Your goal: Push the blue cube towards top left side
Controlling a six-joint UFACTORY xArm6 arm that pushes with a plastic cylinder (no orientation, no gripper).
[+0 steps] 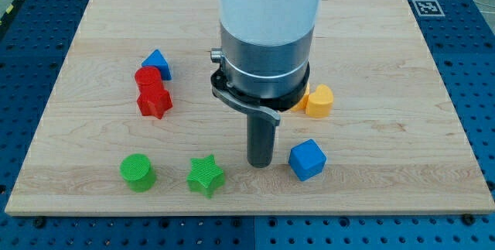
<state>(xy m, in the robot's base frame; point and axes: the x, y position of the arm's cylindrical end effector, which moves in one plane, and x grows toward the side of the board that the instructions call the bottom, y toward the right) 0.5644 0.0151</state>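
The blue cube (307, 159) sits on the wooden board (93, 165) towards the view's bottom right of centre. My tip (260, 162) rests on the board just left of the cube, with a small gap between them. The arm's wide white and grey body (267, 41) rises above the rod and hides the board's middle behind it.
A blue triangular block (158, 63), a red cylinder (146, 78) and a red star-like block (154, 101) cluster at the left. A green cylinder (138, 172) and a green star (206, 175) lie bottom left. A yellow heart-shaped block (319, 101) and a partly hidden orange block (301, 101) lie right of the arm.
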